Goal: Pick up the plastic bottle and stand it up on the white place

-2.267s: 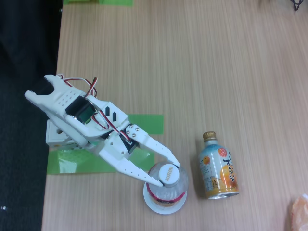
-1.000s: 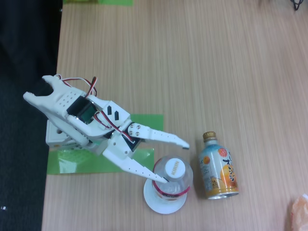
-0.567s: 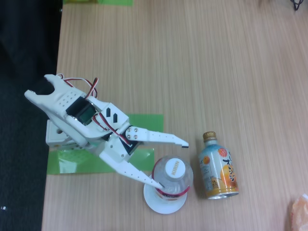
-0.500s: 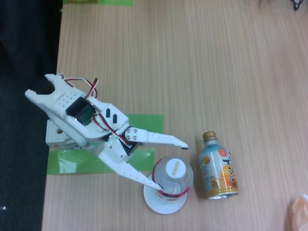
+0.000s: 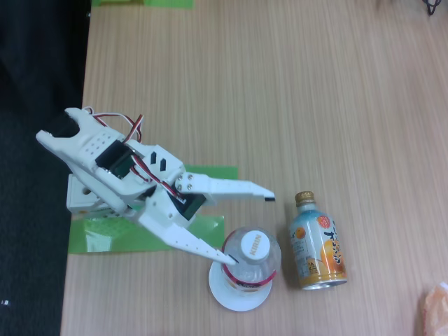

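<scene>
bottle (image 5: 250, 262) upright on white plate (image 5: 222, 294), near table's (image 5: 315, 91) bottom edge | gripper (image 5: 250, 228) spread wide, holding nothing — we judge only the pull-away is left

Low in the frame, the bottle (image 5: 250, 259) stands upright on the white plate (image 5: 222, 292). The pincer (image 5: 251, 227) is spread wide, its lower fingertip by the cap. A can (image 5: 318, 245) lies right of it on the counter (image 5: 294, 98).

From my remote console: a clear, glossy plastic bottle (image 5: 250, 260) on a smooth white place (image 5: 225, 297), beside a shiny metal can (image 5: 318, 250); the matt wood-grain table (image 5: 294, 105) carries glossy green tape (image 5: 115, 234).
</scene>
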`<action>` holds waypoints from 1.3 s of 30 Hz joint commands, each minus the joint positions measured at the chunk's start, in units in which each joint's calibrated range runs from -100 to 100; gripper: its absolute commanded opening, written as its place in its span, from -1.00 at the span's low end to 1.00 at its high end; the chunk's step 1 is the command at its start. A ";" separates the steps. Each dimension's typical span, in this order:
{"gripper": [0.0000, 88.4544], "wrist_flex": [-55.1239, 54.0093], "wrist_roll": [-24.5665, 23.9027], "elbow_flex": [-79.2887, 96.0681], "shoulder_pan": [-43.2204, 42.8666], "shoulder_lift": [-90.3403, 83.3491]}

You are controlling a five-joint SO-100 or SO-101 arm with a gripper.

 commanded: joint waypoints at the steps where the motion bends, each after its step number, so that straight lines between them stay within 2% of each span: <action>1: -0.16 -5.76 -2.53 -3.86 0.13 -1.29; 4: -0.16 -11.51 -4.68 -3.04 0.13 -5.07; 12: -0.16 -22.16 -16.28 -1.41 -4.68 -14.31; 20: -0.16 -22.84 -27.72 -1.50 -17.64 -14.99; 26: -0.16 -22.84 -29.08 -0.60 -26.68 -14.99; 33: -0.16 -24.13 -29.24 3.30 -27.87 -14.99; 39: -0.16 -34.69 -35.69 8.64 -27.94 -14.99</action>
